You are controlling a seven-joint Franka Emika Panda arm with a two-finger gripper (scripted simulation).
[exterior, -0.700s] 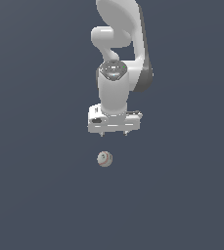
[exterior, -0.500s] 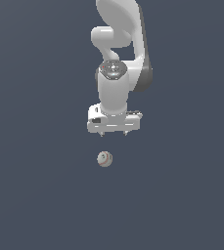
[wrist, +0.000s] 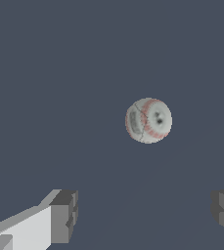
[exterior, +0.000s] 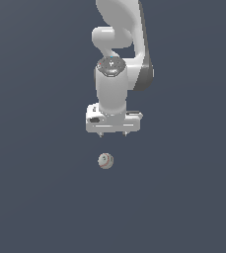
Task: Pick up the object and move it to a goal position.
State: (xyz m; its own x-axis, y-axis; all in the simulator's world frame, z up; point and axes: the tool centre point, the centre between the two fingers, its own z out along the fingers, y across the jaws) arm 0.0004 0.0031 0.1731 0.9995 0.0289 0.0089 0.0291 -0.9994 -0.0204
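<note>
A: The hand (exterior: 112,133) hangs with its fingers (wrist: 63,216) spread wide and nothing between them.

B: And the ball (exterior: 105,160)?

A: On the dark surface (exterior: 40,197), apart from the hand and, in the exterior view, slightly toward that view's left of it. In the wrist view it sits ahead of the gap, not inside it.

B: So the risk?

A: I'd say an off-centre descent. One finger could nudge the ball first, and it would likely roll away before the close.
</note>
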